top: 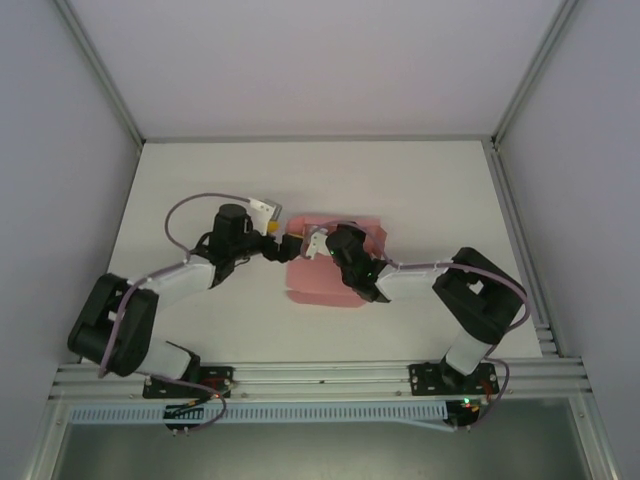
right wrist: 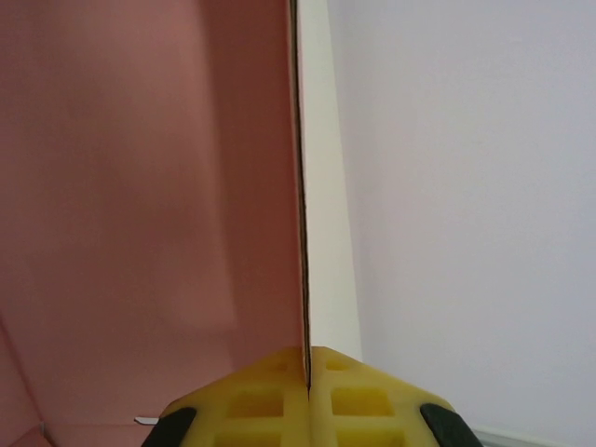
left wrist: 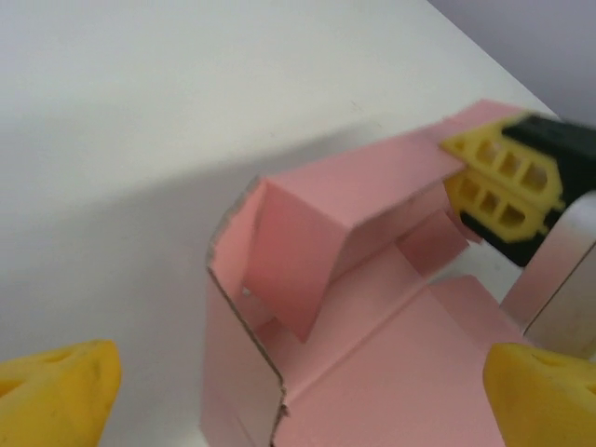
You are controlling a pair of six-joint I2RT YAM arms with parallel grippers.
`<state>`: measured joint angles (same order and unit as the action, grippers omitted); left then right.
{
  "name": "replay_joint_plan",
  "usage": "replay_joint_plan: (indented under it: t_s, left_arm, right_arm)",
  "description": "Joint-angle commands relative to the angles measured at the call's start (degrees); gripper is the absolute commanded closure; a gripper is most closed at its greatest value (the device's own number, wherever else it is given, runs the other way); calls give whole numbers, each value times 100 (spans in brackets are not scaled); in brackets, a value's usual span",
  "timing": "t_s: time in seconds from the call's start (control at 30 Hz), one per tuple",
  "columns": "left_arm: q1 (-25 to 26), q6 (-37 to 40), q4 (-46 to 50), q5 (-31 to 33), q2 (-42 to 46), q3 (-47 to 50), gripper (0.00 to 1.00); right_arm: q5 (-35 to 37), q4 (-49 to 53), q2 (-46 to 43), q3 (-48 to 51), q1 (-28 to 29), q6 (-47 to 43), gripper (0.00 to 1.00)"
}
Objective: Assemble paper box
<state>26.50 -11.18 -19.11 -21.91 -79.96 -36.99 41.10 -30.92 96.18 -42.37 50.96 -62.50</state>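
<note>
The paper box (top: 312, 285) is salmon-pink card lying partly folded at the table's middle. In the left wrist view the paper box (left wrist: 372, 345) has one wall raised and a flap folded inward over its floor. My left gripper (left wrist: 300, 396) is open, its yellow fingertips (left wrist: 58, 389) wide on either side of the box's near corner, touching nothing. It sits at the box's left edge (top: 283, 243). My right gripper (right wrist: 306, 368) is shut on a thin upright flap of the box (right wrist: 149, 186). From the left wrist its yellow fingers (left wrist: 503, 186) pinch that flap at the far side.
The white table (top: 400, 180) has bare room behind and on both sides of the box. Grey walls enclose it left, right and back. A metal rail (top: 320, 375) with both arm bases runs along the near edge.
</note>
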Motion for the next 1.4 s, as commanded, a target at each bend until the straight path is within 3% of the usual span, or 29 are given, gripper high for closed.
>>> replay_joint_plan:
  t_s: [0.0,0.17,0.3,0.33,0.43,0.57,0.73,0.9,1.17,1.3,1.37]
  left_arm:
    - [-299,-364,554,1215,425,88,0]
    - [-1064,-1011,318,1024,518,332,0]
    - [-1133,-782,435,807,-45,79,1]
    - [-1083,-540,413,448,-245,-16,8]
    - [-624,200,164,-282,-625,-179,13]
    - [-5,930,291,-301,-1021,-516,21]
    - [91,923,-40,-420,-1468,-602,27]
    - [186,835,-287,-205,-1656,-558,33]
    - [640,855,-1129,666,-1652,-63,32]
    - [976,809,-1377,1069,-1911,-140,46]
    - [1041,638,-1705,1042,-2050,-150,46]
  right_arm:
    - [-105,123,-164,71,21,159,100]
    - [-144,129,-154,65,15,177,100]
    - [-159,123,-89,-5,5,186,100]
    - [-152,123,-65,-29,7,184,100]
    - [-150,29,-7,-43,3,150,100]
    - [-172,111,-10,-104,2,177,100]
    - [-226,313,-64,-132,9,146,100]
    - [-306,467,-199,-86,20,332,100]
    - [-290,727,-381,138,203,448,100]
    - [-247,940,-458,227,283,804,100]
    - [-424,1105,-516,243,301,1000,100]
